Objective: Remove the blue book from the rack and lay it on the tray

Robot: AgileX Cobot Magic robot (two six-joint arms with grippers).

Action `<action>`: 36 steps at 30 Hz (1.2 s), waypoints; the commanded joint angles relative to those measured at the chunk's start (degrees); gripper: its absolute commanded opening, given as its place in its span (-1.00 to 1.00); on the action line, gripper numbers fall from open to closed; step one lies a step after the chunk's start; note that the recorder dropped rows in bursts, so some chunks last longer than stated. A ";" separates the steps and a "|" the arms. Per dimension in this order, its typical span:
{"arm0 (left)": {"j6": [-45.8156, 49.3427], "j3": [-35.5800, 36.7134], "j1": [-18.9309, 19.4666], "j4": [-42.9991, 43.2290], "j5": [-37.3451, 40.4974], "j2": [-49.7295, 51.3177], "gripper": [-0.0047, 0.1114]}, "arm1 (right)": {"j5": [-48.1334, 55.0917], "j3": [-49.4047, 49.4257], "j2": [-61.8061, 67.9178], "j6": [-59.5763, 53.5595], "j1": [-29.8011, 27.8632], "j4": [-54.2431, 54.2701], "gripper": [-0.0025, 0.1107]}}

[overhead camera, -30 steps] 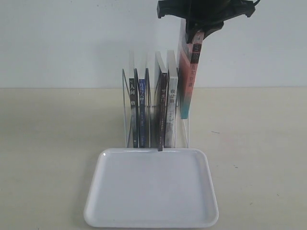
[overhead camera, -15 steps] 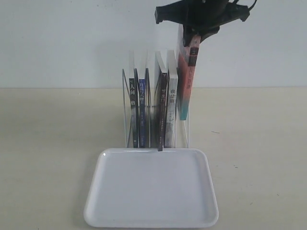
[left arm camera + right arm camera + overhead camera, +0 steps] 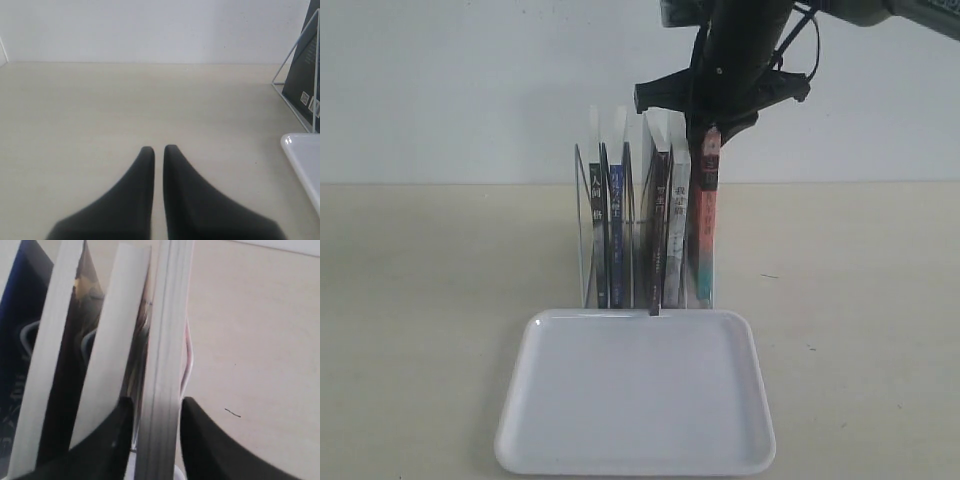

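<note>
The blue book (image 3: 616, 232) stands upright in the rack (image 3: 582, 235), second spine from the left; its blue cover also shows in the right wrist view (image 3: 17, 325). The white tray (image 3: 518, 405) lies flat directly in front of the rack. My right gripper (image 3: 710, 135) (image 3: 156, 402) is opening at the top edge of the red-and-teal-spined book (image 3: 705, 225), which stands upright in the rack's rightmost slot. My left gripper (image 3: 159, 149) hovers over bare table, fingers nearly touching with nothing between them; it is out of the exterior view.
A dark-spined book (image 3: 597, 235) stands left of the blue one; a dark book (image 3: 658, 240) and a white-spined book (image 3: 678, 235) stand to its right. The left wrist view shows the rack's wire side (image 3: 295, 62) and a tray corner (image 3: 302, 160).
My right gripper has come down with the red-and-teal-spined book, which it lowered further into the rightmost slot. The other books and the tray have not moved.
</note>
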 commanded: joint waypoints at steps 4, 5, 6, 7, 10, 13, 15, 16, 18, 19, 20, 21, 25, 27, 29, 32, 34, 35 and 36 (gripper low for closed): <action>0.12 0.22 -0.46 0.17 -0.22 -0.13 -0.81 | 4.52 -1.89 -3.58 -0.15 0.00 -0.51 -0.05; 0.12 0.22 -0.46 0.17 -0.22 -0.13 -0.81 | 5.45 -2.42 -4.50 -0.15 0.00 -0.51 -0.05; 0.12 0.22 -0.46 0.17 -0.22 -0.13 -0.81 | 5.45 -3.10 -5.42 -0.15 0.00 -0.38 -0.05; 0.12 0.22 -0.46 0.17 -0.22 -0.13 -0.81 | 5.45 -3.54 -6.38 -0.15 0.00 0.13 -0.05; 0.12 0.22 -0.46 0.17 -0.22 -0.13 -0.81 | 5.45 -4.22 -8.97 -0.62 0.00 3.11 -0.05; 0.12 0.22 -0.46 0.17 -0.22 -0.13 -0.81 | 5.45 -4.22 -10.19 -3.89 0.00 9.63 -0.05; 0.12 0.22 -0.46 0.17 -0.22 -0.13 -0.81 | 5.45 -4.22 -10.30 -5.93 0.14 15.51 -0.05; 0.12 0.22 -0.46 0.17 -0.22 -0.13 -0.81 | 5.45 -4.22 -10.18 -6.42 0.14 17.67 -0.05; 0.12 0.22 -0.46 0.17 -0.22 -0.13 -0.81 | 5.45 -4.22 -9.95 -6.42 0.81 18.57 -0.05; 0.12 0.22 -0.46 0.17 -0.22 -0.13 -0.81 | 5.45 -4.22 -9.95 -6.42 1.28 18.32 -0.05; 0.12 0.22 -0.46 0.17 -0.22 -0.13 -0.81 | 5.45 -4.22 -9.82 -6.42 1.87 18.32 -0.05; 0.12 0.22 -0.46 0.17 -0.22 -0.13 -0.81 | 5.45 -4.22 -9.82 -6.42 2.41 18.21 -0.05; 0.12 0.22 -0.46 0.17 -0.22 -0.13 -0.81 | 5.32 -4.22 -8.96 -6.17 6.36 17.66 -0.05; 0.12 0.22 -0.46 0.17 -0.22 -0.13 -0.81 | 3.87 -4.22 -8.23 -6.17 8.68 15.17 -0.05; 0.12 0.22 -0.46 0.17 -0.22 -0.13 -0.81 | 2.71 -4.22 -7.87 -3.48 10.08 11.52 -0.05; 0.12 0.22 -0.46 0.17 -0.22 -0.13 -0.81 | 2.54 -4.22 -7.04 2.19 10.82 7.02 -0.05; 0.12 0.22 -0.46 0.17 -0.22 -0.13 -0.81 | 2.45 -4.22 -6.03 2.79 10.82 6.59 -0.05; 0.12 0.22 -0.46 0.17 -0.22 -0.13 -0.81 | 2.41 -4.22 -5.43 2.79 10.82 6.43 -0.05; 0.12 0.22 -0.46 0.17 -0.22 -0.13 -0.81 | 2.16 -4.22 -4.84 2.79 10.70 6.35 -0.05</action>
